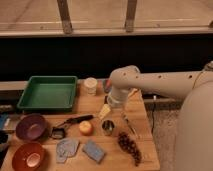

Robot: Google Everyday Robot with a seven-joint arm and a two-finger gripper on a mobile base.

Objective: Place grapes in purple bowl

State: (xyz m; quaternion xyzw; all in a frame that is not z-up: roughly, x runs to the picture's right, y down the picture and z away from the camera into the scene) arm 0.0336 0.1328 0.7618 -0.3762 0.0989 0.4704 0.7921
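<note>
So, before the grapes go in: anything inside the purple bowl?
The purple bowl looks empty: only its glossy inside shows. Its near rim hides a strip of inner wall. The grapes lie outside it; the end effector hangs behind the metal cup.

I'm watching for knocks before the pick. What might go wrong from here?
1. The open gripper hangs near the small metal cup, left of the dark red-purple grape bunch; descending may hit the cup.
2. The round dark purple bowl lies across the table, past the round orange fruit; carried grapes could clip it.
</note>
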